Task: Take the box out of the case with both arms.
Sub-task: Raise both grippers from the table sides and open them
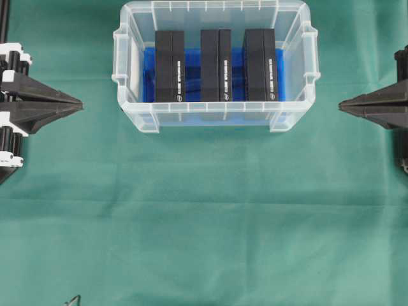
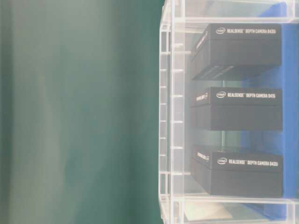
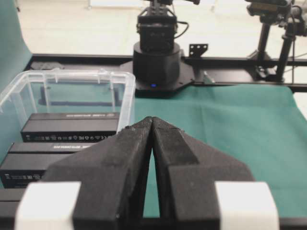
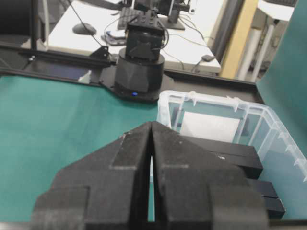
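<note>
3 black boxes (image 1: pixel 217 65) stand side by side in the clear case (image 1: pixel 127 95). The left claw (image 1: pixel 78 104) and right claw (image 1: pixel 342 106) are pressed together, empty, well apart from it. With neighbours so near, a claw could knock one over.

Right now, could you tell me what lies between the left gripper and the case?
Only bare green cloth. In the overhead view the shut left gripper points at the case holding three black boxes, with nothing standing in the gap.
</note>
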Available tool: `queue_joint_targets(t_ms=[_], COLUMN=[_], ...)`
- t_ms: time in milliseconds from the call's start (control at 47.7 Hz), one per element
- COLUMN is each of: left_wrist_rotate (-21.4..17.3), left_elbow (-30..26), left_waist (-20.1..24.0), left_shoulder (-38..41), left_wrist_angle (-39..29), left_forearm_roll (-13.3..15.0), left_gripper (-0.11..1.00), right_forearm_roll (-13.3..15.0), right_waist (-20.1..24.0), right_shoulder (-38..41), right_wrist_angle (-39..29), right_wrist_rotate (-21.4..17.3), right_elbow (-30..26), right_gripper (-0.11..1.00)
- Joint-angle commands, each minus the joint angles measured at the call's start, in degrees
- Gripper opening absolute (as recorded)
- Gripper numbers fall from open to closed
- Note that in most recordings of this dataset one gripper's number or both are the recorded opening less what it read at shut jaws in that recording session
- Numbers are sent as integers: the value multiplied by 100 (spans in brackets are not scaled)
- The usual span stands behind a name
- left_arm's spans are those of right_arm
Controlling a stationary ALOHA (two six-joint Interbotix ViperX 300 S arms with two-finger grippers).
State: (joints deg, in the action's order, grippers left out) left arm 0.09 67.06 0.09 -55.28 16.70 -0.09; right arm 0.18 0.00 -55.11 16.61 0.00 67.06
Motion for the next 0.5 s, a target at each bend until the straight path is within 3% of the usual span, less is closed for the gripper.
queue_joint_targets(t_ms=[0, 189, 483], left_wrist_rotate=[26, 88, 193], left_elbow=[-193, -589, -1811], left_waist=[0, 0, 9], left_shoulder=[-35, -123, -149], left_wrist_angle=[-26, -369, -1854], left_forearm_roll=[-149, -149, -149], left_gripper=[0, 0, 0], right_forearm_roll=[-26, -26, -26], right_waist=[-9, -9, -18], right_shoulder=[26, 53, 299], right_wrist_angle=[35, -659, -2742], right_wrist_rotate=[-53, -132, -141], right_elbow=[-132, -1002, -2654], right_gripper=[0, 0, 0])
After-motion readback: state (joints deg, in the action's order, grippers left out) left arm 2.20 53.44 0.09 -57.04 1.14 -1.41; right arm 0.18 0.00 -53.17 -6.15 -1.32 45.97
